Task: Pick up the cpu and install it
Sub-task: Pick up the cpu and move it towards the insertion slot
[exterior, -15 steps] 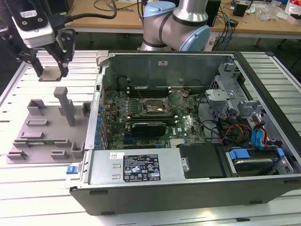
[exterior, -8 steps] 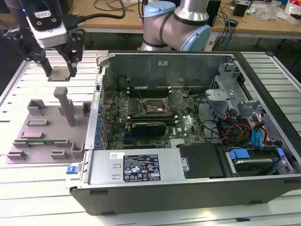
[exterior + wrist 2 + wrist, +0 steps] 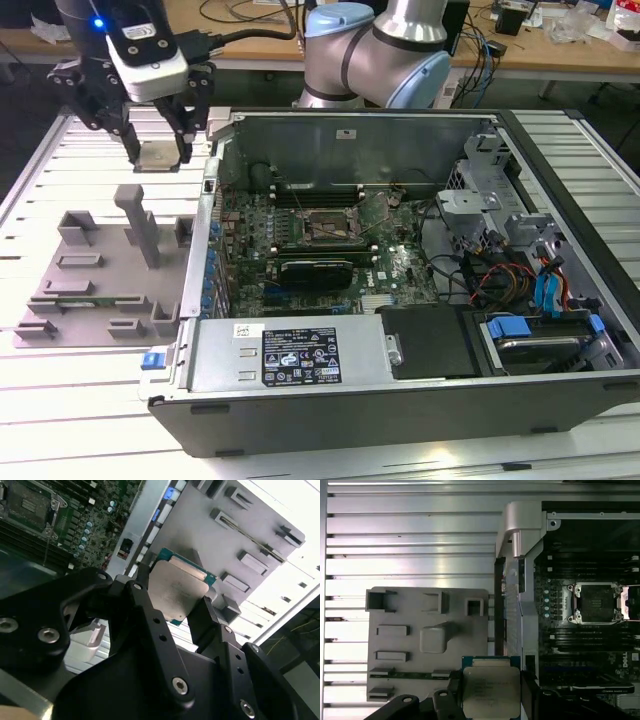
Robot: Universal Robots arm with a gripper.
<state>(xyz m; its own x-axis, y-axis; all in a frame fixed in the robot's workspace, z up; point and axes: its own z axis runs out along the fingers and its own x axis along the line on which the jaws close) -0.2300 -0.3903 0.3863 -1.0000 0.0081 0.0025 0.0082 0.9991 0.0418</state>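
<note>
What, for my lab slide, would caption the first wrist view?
Gripper holding the cpu by its edges, with the grey holder block and the motherboard socket in the background.

You see a dull silvery metal top on the cpu (image 3: 490,692); the holder block (image 3: 415,647) is matt plastic.

Bright, even light; white glare on the slatted table (image 3: 410,525), dimmer shade inside the computer case (image 3: 350,140).

cpu (image 3: 491,692) in pincer (image 3: 159,155) | holder block (image 3: 90,292) at exterior view's left of case (image 3: 420,405)
</note>
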